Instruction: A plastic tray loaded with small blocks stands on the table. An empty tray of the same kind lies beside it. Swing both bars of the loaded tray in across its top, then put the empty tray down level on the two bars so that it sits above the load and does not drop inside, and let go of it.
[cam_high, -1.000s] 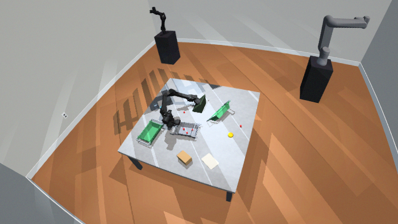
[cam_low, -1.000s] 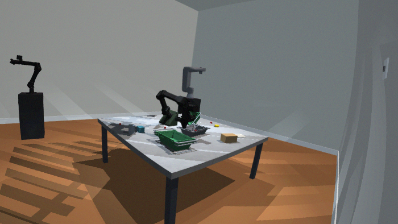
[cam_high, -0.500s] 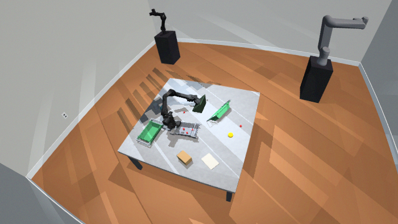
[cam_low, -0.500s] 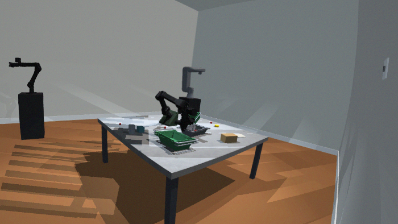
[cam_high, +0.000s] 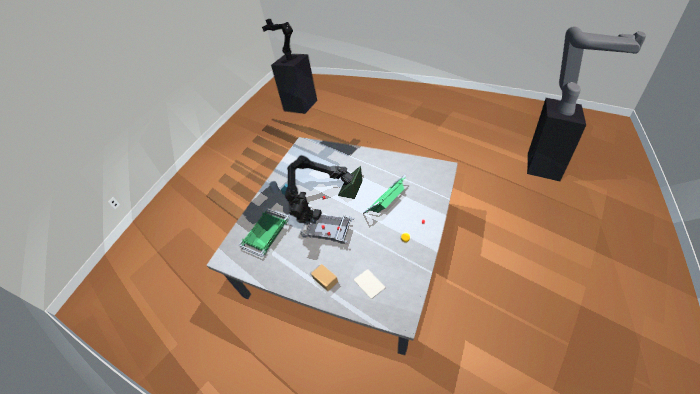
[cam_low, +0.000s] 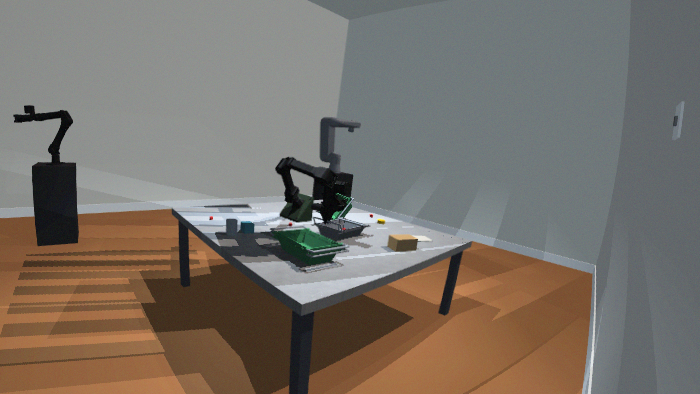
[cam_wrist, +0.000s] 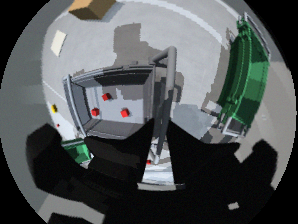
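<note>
"How is our black claw (cam_high: 315, 215) (cam_low: 326, 220) (cam_wrist: 160, 121)?"
"We have it slightly spread, pinching nothing, near the grey plastic tray (cam_high: 325, 238) (cam_low: 350, 232) (cam_wrist: 120, 75) with small red blocks (cam_high: 328, 233) (cam_low: 343, 229) (cam_wrist: 125, 113)."
"And the green plastic tray (cam_high: 265, 232) (cam_low: 305, 245) (cam_wrist: 250, 75)?"
"We see it apart, on the table (cam_high: 380, 310) (cam_low: 360, 287)."

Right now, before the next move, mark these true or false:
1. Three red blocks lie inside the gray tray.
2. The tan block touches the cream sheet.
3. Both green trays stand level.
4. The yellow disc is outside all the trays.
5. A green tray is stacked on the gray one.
1. Three red blocks lie inside the gray tray. True.
2. The tan block touches the cream sheet. False: a gap separates them.
3. Both green trays stand level. False: one is level, the other tilted.
4. The yellow disc is outside all the trays. True.
5. A green tray is stacked on the gray one. False: both are off to its sides.
</note>
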